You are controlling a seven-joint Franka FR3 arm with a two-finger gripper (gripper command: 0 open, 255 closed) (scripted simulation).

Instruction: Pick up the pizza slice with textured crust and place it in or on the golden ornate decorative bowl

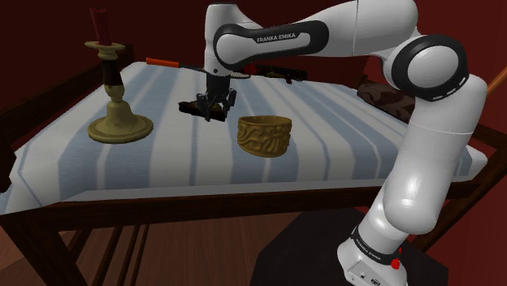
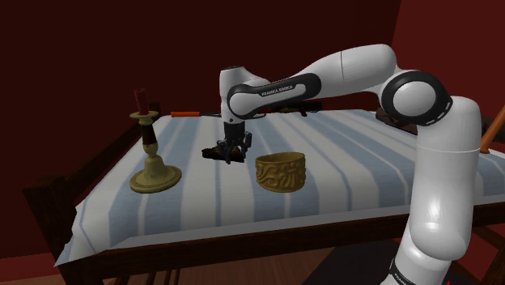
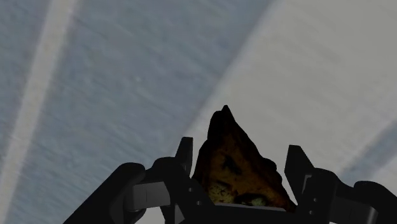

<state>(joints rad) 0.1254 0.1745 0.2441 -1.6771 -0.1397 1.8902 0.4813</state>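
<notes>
The gripper (image 3: 239, 147) is down low over the striped cloth (image 1: 341, 138), and its black fingers (image 3: 184, 159) are pinching the pizza slice (image 3: 238, 165) at its broad end, one against each flank. The slice is a narrow triangle. Its tip points straight out past the fingertips, away from the hand, and its long axis crosses the line between the fingers at right angles. The surface is dark brown and bumpy, mottled with yellowish patches, and the edges are rough.

The wrist view gives the slice's shape and heading. From the shoulder view it is just a dark smudge at the hand, and whether it is clear of the cloth cannot be told.

What the two exterior views do add is the layout. The golden bowl (image 1: 265, 135) stands near the gripper, on the shoulder view's right. It is low and round, open-topped, with raised scrollwork around its wall. On that view's left rises a brass-coloured candlestick (image 1: 119, 114) with a wide foot, holding a dark red candle (image 1: 99, 24). At the table's far edge lies a small orange-red object (image 2: 184, 114), too small to name.
</notes>
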